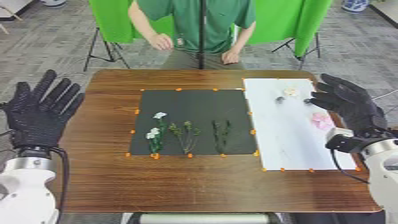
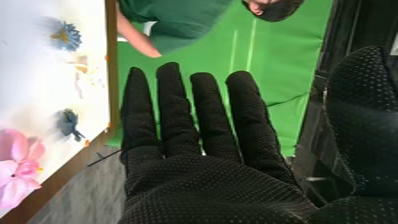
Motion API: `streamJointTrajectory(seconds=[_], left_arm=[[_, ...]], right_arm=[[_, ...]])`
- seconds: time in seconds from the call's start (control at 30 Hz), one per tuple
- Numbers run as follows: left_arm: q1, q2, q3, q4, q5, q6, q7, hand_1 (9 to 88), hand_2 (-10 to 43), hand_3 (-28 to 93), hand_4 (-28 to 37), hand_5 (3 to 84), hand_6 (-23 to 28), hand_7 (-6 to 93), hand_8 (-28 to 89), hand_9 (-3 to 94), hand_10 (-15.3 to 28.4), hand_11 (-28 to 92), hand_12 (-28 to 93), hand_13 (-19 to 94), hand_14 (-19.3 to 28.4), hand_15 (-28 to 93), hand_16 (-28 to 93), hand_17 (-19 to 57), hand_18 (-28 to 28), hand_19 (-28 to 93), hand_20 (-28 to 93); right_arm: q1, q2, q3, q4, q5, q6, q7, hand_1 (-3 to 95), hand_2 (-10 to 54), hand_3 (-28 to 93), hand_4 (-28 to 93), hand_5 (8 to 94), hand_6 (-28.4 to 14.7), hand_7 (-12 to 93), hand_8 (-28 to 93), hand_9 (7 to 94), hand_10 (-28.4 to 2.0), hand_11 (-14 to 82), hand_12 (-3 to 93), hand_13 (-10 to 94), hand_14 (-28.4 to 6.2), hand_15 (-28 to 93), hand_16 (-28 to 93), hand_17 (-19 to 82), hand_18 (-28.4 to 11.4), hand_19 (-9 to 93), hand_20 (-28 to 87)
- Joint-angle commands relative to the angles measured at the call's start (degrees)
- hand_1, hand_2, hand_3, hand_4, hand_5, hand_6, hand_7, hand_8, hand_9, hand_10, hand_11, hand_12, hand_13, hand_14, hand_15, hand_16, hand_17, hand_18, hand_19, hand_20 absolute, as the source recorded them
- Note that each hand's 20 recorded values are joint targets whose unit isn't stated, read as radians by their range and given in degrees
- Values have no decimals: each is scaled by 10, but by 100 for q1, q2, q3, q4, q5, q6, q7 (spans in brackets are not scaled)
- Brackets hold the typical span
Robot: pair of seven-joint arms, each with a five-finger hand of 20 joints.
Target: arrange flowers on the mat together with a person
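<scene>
Right hand (image 1: 354,103) at right of the head frame, over the white sheet's right edge, fingers straight and slightly apart; wrist view has the same, palm side showing, thumb out to the side. Left hand (image 1: 37,117) at the left edge of the frame, beside the table (image 1: 178,192), fingers straight and spread, pointing up the frame.

Dark mat (image 1: 191,102) center of frame, orange tabs (image 1: 252,132) round its edges. On its lower part, left to right: white flowers (image 1: 153,133) on green stems, leafy green sprigs (image 1: 187,134), thin green stems (image 1: 221,137). All lying flat, the groups apart.

White sheet (image 1: 282,135) right of the mat. Cream flower (image 1: 290,91) near its top, two small blue flowers (image 2: 67,37) lower, one near the right hand's fingers. Pink flower (image 1: 322,121) at the sheet's right side, near that hand. Cream one is smeary in the wrist view, probably between the blue ones.
</scene>
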Motion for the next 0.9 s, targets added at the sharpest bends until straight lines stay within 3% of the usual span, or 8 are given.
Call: streamJointTrajectory(seconds=[0.03, 0.2, 0.37, 0.4, 0.67, 0.8, 0.9], left_arm=[[430, -197, -198, -48, -14, 149, 178, 243, 136, 683, -283, 391, 81, 107, -91, 367, 167, 214, 102, 275, 160, 329, -67, -31, 171, 349, 85], [393, -198, -149, -35, -24, 175, 189, 239, 138, 685, -283, 392, 81, 107, -91, 372, 168, 215, 103, 276, 160, 329, -67, -31, 171, 348, 88], [405, -221, -136, -41, -22, 187, 175, 239, 138, 686, -283, 395, 82, 107, -91, 372, 169, 215, 104, 277, 161, 329, -67, -31, 170, 347, 90], [412, -219, -142, -41, -29, 193, 190, 239, 138, 686, -283, 394, 82, 108, -91, 372, 169, 214, 104, 277, 161, 329, -66, -31, 170, 347, 90], [436, -208, -168, -56, -30, 270, 222, 238, 138, 692, -283, 396, 82, 109, -91, 373, 169, 216, 105, 277, 161, 332, -66, -32, 170, 348, 93], [421, -212, -146, -40, -14, 255, 213, 242, 136, 693, -283, 397, 81, 111, -91, 374, 168, 219, 105, 278, 162, 335, -65, -33, 169, 350, 94], [448, -219, -151, -32, -8, 244, 179, 243, 135, 694, -283, 398, 81, 113, -92, 373, 167, 220, 106, 279, 162, 336, -66, -33, 169, 351, 94]], right_arm=[[-39, 52, 21, 32, 33, 44, -22, 265, -21, 747, -216, 386, -36, 153, -97, 395, -131, 53, 165, 333, -121, 145, 224, 159, -153, 315, 160], [-66, 121, -8, 32, 82, 102, -57, 274, -27, 748, -217, 391, -36, 159, -102, 392, -133, 52, 162, 317, -106, 118, 208, 167, -137, 306, 160], [-111, 239, -55, 32, 164, 199, -116, 285, -20, 747, -221, 382, -41, 160, -103, 364, -147, 48, 157, 282, -116, 108, 194, 164, -137, 320, 165], [-479, 452, -361, -755, -4951, 704, 1834, 284, -20, 748, -220, 376, -43, 156, -102, 355, -152, 43, 156, 272, -120, 110, 189, 161, -138, 328, 164], [269, 903, -1192, -172, -6722, -132, 2783, 280, -68, 739, -211, 357, -47, 129, -89, 324, -164, 24, 158, 243, -152, 148, 179, 137, -162, 389, 159], [36, 924, -1260, -100, -6883, 790, 2615, 281, -91, 739, -212, 356, -47, 126, -84, 318, -167, 21, 164, 243, -158, 153, 180, 138, -168, 396, 154], [-252, 947, -1307, -43, -7198, 1928, 2378, 278, -94, 744, -213, 356, -45, 135, -84, 319, -165, 27, 167, 240, -156, 157, 180, 134, -165, 389, 146]])
